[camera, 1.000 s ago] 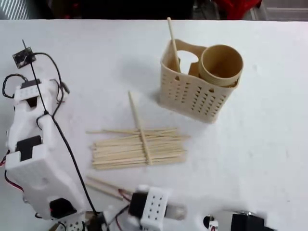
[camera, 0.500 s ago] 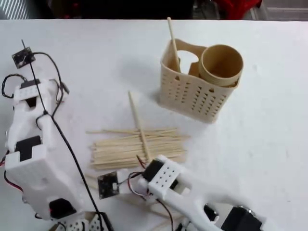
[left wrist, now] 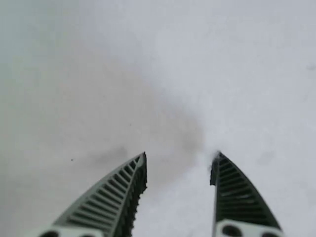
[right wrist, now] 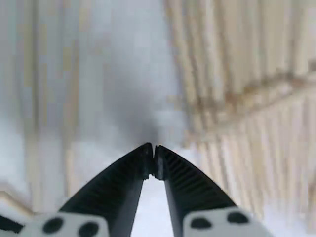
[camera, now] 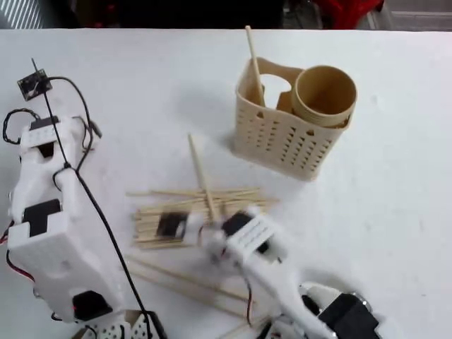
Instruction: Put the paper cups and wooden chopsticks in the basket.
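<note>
Chopsticks [camera: 176,201] remain your main job: the bundle lies mid-table in the high view, with a single stick [camera: 198,162] crossed over it and pointing toward 12 o'clock, and a few loose sticks [camera: 176,279] lying apart at 6 o'clock from it. The basket [camera: 275,141] stands at about 1 o'clock from the bundle. It already holds stacked paper cups [camera: 325,95] and one upright stick [camera: 253,60], so the cup part looks done, judging by what lies on the table [camera: 141,85].

Over the last second your right arm [camera: 254,240] has swung up from the 6 o'clock edge and now hangs over the near side of the bundle. The sticks themselves have not moved. In the right wrist view, the right gripper [right wrist: 154,150] has its jaws pressed together at the tips, gripping nothing, with the chopsticks [right wrist: 237,74] just beyond them.

So you have made the approach but not the pick. You will probably need to open those jaws before you come down on a stick.

Your left arm [camera: 49,226] has stayed at 9 o'clock. The left gripper [left wrist: 180,155] has its jaws spread wide over bare table, with nothing between them.
</note>
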### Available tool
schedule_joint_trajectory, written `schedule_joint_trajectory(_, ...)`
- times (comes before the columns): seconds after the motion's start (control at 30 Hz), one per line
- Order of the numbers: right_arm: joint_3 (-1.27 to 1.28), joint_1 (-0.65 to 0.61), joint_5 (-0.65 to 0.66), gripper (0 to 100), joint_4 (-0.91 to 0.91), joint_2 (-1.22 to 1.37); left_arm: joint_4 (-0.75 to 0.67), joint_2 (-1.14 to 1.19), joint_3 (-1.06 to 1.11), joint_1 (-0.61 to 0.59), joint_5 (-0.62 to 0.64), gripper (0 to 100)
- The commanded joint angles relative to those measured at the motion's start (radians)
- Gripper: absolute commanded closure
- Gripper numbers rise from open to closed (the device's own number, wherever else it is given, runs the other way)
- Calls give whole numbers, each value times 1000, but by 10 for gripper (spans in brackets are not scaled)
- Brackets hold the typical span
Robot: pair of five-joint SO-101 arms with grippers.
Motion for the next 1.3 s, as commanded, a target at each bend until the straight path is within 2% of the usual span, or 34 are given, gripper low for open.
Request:
schedule_joint_trajectory(0.0, -109, 137, -5, 975, -10, -8, -20, -10, -40, -8, 11, 777)
schedule_joint_trajectory(0.13, -161, 196, -25, 971, -12, -19, -20, -10, -40, -8, 11, 777)
schedule_joint_trajectory(0.23, -221, 176, -137, 971, -18, -13, -20, -8, -43, -8, 11, 777)
schedule_joint_trajectory(0.33, -348, 143, -313, 962, -10, 10, -20, -8, -43, -8, 11, 777)
schedule_joint_trajectory(0.43, -497, 99, -416, 893, 16, 97, -20, -8, -41, -8, 11, 777)
schedule_joint_trajectory(0.53, -612, 36, -439, 808, 15, 257, -20, -8, -41, -8, 11, 777)
schedule_joint_trajectory(0.63, -717, 2, -445, 775, 15, 438, -20, -8, -41, -8, 11, 777)
schedule_joint_trajectory(0.9, -936, 65, -446, 811, -1, 727, -20, -8, -44, -5, 11, 777)
schedule_joint_trajectory(1.0, -951, 85, -446, 863, -1, 768, -20, -8, -46, -4, 11, 777)
schedule_joint_trajectory(1.13, -947, 94, -446, 986, 2, 786, -20, -8, -46, -4, 11, 777)
schedule_joint_trajectory(1.27, -944, 93, -446, 982, 31, 734, -20, -8, -44, -4, 11, 777)
